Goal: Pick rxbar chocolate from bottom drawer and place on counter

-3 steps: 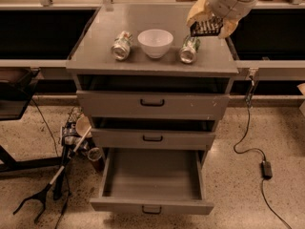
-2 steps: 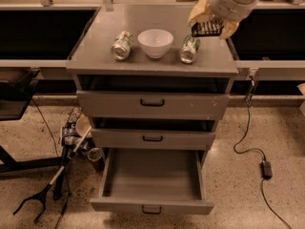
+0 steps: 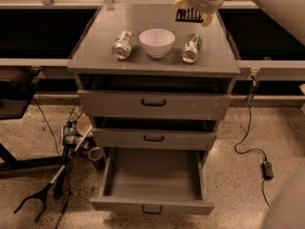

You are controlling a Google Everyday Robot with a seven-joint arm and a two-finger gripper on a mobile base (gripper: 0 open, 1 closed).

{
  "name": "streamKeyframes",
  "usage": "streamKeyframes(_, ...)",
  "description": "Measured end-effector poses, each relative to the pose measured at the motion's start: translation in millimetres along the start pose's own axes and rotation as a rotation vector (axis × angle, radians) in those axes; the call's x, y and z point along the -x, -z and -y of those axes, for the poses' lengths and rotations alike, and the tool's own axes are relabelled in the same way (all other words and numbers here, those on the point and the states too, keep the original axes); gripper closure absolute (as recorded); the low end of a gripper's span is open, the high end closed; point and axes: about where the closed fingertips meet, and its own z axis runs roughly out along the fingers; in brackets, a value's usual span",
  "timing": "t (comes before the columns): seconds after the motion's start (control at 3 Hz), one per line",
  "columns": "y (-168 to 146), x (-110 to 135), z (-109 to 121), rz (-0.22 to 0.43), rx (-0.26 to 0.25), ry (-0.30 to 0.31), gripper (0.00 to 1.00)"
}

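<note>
My gripper (image 3: 191, 12) is at the top of the camera view, above the back right part of the counter (image 3: 109, 27). It is shut on the rxbar chocolate (image 3: 189, 15), a small dark bar with pale stripes that hangs between the yellowish fingers (image 3: 179, 2), well above the grey surface. The bottom drawer (image 3: 152, 206) is pulled wide open at the foot of the cabinet and its tray shows nothing inside.
A white bowl (image 3: 157, 41) stands mid-counter between two shiny cans lying on their sides (image 3: 123, 44) (image 3: 191, 47). The two upper drawers (image 3: 153, 104) (image 3: 153, 138) are nearly shut. A cable with adapter (image 3: 267, 168) lies on the floor right, clutter (image 3: 78, 135) left.
My gripper has moved left and farther back over the counter with the rxbar chocolate still in it. The bowl, cans and drawers have not moved.
</note>
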Motion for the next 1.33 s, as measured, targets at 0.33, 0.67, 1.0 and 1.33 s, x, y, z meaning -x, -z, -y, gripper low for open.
streamKeyframes(0.33,-41,24,-28,0.091,-0.003,-0.100,1.00)
streamKeyframes(0.67,-99,44,-60,0.155,0.005,-0.239,1.00)
streamKeyframes(1.0,-136,47,-81,0.152,0.018,-0.281,1.00)
streamKeyframes(1.33,-163,42,-94,0.121,0.038,-0.306,1.00)
